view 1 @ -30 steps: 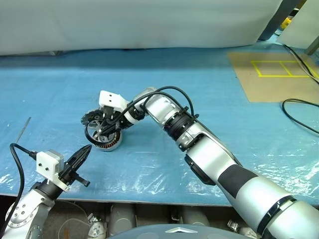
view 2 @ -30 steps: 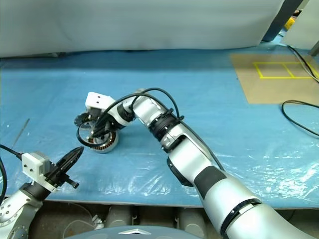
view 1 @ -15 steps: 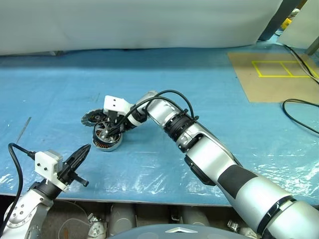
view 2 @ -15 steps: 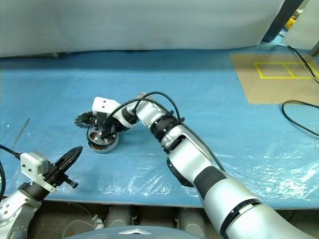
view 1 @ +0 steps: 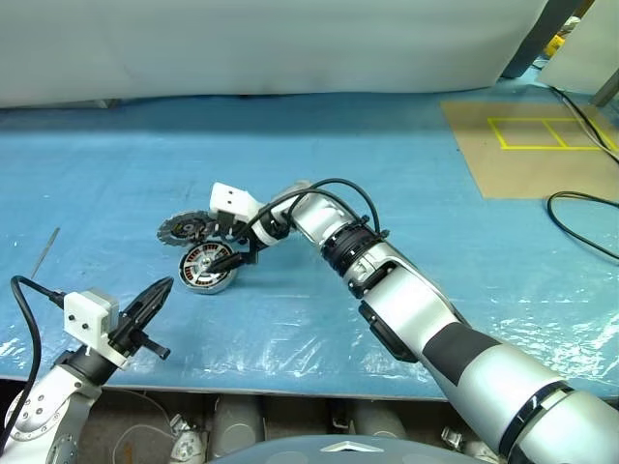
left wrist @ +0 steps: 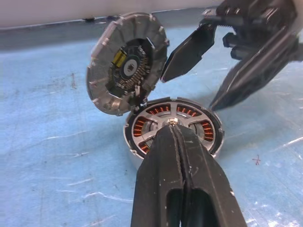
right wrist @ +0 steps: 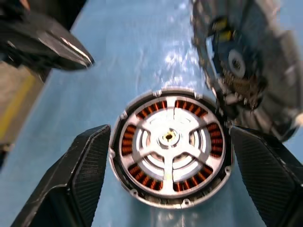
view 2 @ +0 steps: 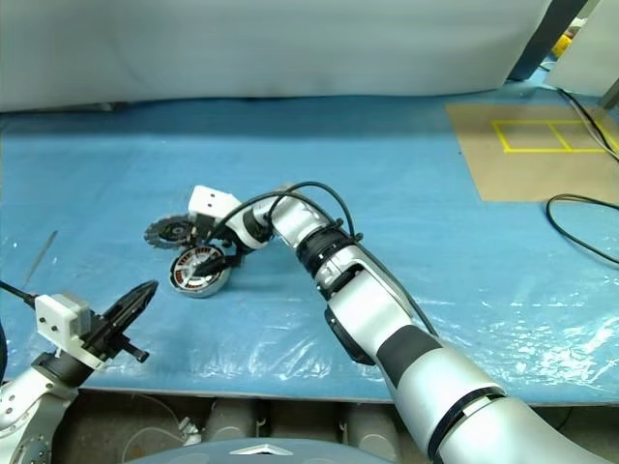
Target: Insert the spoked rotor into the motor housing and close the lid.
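Since a second ago the right hand (right wrist: 165, 184) has let go of the spoked rotor (right wrist: 169, 137) and drawn back slightly; its two fingers (right wrist: 85, 165) now stand wide apart on either side of the motor housing (view 1: 206, 268), touching nothing. That rotor sits inside the housing, silver spokes over the copper windings, flat on the blue tabletop (view 1: 406, 174). Leaning tilted against the housing's far edge is the lid (left wrist: 127, 61), its inner face turned toward the left hand (view 1: 155, 296). That hand hovers near the tabletop's front edge, well apart from the parts, fingers pressed together and empty.
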`<state>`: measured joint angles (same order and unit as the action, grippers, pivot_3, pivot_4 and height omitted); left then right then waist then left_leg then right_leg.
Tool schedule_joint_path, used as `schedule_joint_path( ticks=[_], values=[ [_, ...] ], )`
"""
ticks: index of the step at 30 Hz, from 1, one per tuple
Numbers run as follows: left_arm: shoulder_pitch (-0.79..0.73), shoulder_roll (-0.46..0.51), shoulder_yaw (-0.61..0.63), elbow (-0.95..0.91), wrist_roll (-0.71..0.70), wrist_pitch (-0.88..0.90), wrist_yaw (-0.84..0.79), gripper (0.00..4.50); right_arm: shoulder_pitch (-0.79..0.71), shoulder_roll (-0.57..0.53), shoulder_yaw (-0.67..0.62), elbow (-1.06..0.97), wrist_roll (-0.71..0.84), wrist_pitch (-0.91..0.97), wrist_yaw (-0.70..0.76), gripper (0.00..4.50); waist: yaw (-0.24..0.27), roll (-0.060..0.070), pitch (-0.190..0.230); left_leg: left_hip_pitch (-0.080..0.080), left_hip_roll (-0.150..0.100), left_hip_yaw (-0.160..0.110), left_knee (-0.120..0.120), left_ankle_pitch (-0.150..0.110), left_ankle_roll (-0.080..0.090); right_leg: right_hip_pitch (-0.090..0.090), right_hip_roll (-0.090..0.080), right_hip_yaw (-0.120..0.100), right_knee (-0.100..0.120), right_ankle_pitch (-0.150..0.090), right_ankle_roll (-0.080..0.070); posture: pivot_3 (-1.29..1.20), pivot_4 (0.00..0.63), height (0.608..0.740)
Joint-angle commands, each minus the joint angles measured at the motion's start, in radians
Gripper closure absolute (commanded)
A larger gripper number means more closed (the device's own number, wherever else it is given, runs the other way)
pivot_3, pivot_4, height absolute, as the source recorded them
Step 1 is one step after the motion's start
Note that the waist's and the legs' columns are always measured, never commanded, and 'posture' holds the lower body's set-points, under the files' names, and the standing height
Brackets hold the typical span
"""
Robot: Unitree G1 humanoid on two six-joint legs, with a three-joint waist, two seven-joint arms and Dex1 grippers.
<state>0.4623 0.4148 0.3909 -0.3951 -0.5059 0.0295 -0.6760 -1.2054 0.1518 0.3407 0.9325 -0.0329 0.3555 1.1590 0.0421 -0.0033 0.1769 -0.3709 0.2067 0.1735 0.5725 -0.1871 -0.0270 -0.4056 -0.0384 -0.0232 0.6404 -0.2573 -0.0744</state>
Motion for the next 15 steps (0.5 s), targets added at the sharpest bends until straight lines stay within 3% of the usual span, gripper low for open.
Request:
schedule_joint_path(
  ticks=[1,10,15],
  values=[
    [-0.018,0.005,0.030,-0.002,-0.024,-0.019,-0.003,4.50,-0.020,0.009,-0.039,-0.070,0.043,0.023,0.010,1.31,0.001,0.000,0.000,0.000,0.000,0.000,0.000,0.000,0.000,0.000,0.000,0.000,0.000,0.000,0.000,0.00,0.150,0.740],
    [-0.084,0.011,0.049,0.036,-0.014,-0.034,0.017,4.50,0.110,0.018,-0.038,-0.182,0.060,0.044,-0.061,4.38,0.001,-0.001,0.000,0.000,0.000,0.000,0.000,0.000,0.000,0.000,0.000,0.000,0.000,0.000,0.000,0.00,0.150,0.740],
    [-0.121,0.021,0.058,0.051,-0.012,-0.040,0.026,4.50,0.174,0.072,-0.027,-0.207,0.062,0.025,-0.151,4.45,0.000,-0.001,0.000,0.000,0.000,0.000,0.000,0.001,-0.001,0.000,0.000,0.000,0.001,0.000,0.000,0.00,0.150,0.740]
  ],
)
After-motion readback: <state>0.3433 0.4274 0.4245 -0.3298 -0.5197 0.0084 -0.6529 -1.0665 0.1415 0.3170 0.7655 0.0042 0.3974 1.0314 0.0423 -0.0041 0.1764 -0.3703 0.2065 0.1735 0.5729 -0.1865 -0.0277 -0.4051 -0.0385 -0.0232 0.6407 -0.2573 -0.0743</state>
